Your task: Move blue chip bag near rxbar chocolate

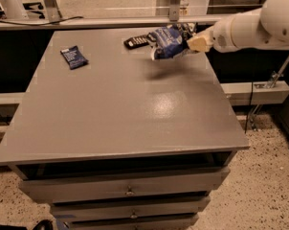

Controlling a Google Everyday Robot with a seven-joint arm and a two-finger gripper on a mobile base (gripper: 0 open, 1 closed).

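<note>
At far right of grey surface [135, 109], tool [186, 36] of white arm [250, 25] pinching right edge of large crinkly dark-blue chip bag [167, 43], bag held above surface just beside slim black bar wrapper [136, 42], 1 small dark-blue packet [73, 57] well apart at left.

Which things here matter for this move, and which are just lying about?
In the job:
- blue chip bag, held above the table in the gripper near the far edge
- rxbar chocolate, right beside the bag

Lying about:
- small dark-blue packet, alone on the grey table
</note>
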